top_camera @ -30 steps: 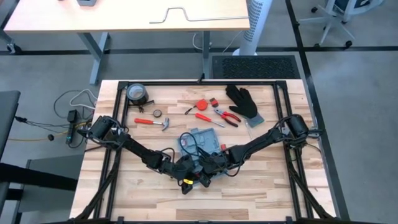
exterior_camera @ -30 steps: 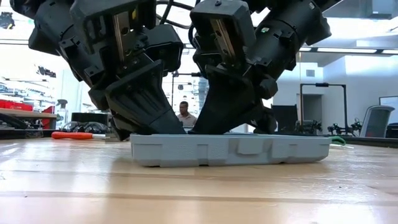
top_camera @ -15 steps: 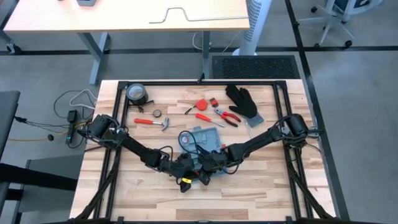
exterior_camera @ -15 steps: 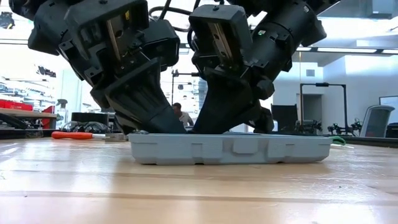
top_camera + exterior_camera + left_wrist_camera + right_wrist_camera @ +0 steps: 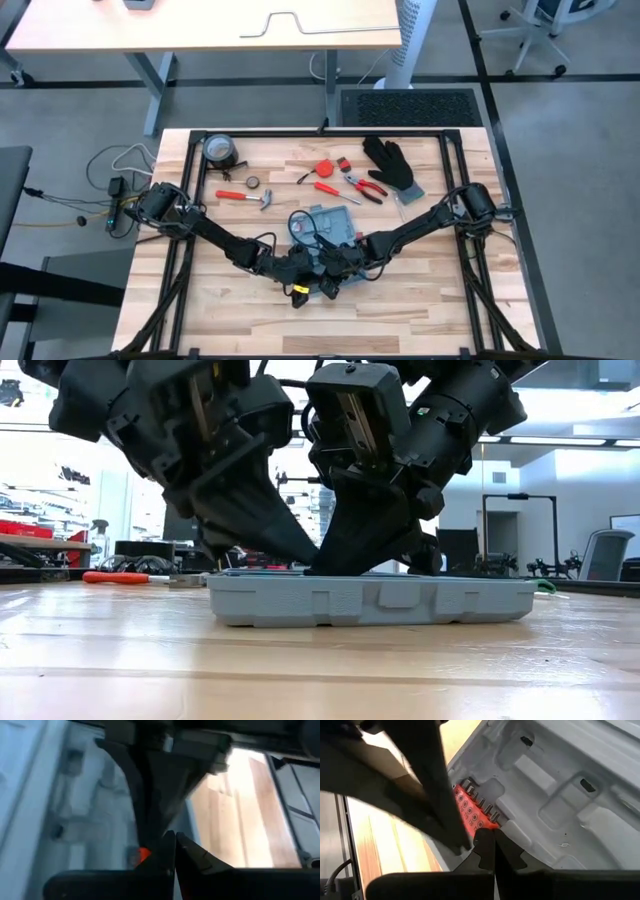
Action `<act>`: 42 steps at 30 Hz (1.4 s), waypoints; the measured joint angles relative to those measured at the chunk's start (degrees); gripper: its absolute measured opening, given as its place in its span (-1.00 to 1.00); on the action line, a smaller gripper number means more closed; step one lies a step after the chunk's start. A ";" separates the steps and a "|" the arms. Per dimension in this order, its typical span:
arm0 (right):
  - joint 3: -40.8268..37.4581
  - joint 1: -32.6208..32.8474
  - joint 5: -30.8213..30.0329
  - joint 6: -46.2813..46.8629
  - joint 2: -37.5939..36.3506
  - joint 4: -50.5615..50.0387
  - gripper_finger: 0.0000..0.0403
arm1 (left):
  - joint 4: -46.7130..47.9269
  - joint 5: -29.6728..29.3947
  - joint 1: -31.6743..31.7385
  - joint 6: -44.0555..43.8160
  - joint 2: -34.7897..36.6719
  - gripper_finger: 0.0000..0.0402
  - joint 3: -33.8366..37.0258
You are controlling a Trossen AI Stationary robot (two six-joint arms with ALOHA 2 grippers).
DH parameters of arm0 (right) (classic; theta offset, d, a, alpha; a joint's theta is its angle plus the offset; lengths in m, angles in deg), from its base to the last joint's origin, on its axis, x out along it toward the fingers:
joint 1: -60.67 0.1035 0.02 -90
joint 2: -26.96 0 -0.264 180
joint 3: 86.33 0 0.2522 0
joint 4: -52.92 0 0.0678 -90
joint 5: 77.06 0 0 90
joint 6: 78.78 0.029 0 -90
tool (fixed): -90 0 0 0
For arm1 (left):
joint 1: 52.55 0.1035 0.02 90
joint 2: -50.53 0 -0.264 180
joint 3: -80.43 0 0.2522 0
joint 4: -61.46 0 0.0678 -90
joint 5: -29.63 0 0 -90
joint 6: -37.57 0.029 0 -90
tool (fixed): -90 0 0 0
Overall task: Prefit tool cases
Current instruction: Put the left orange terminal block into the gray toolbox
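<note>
Plainly, both end effectors — left point(image 5: 300, 555), right point(image 5: 335, 560) — pinched together over tool case point(image 5: 370, 600).

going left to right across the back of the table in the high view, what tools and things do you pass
roll of tape → hammer → red-handled screwdriver → red-handled pliers → black glove

Both arms cover most of the tool case point(image 5: 335, 228) from above; its moulded slots blur in the left wrist view.
</note>
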 joint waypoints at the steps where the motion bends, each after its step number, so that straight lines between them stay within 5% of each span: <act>1: -0.02 0.00 -0.01 0.01 0.00 0.04 -1.00 | 0.55 0.02 0.00 0.02 -0.04 -1.00 0.00; 10: -0.07 0.09 0.09 0.02 0.00 1.38 -1.00 | 4.25 -1.92 -0.05 -0.49 -1.20 -1.00 -0.22; 24: -0.22 0.22 -0.20 3.45 -1.16 1.90 -0.77 | 4.94 2.24 0.57 -1.25 -5.40 -1.00 -0.39; 42: -0.09 -1.28 -3.35 -0.14 -9.87 -2.37 -0.74 | -1.02 8.22 0.66 -5.68 -9.23 -1.00 -0.63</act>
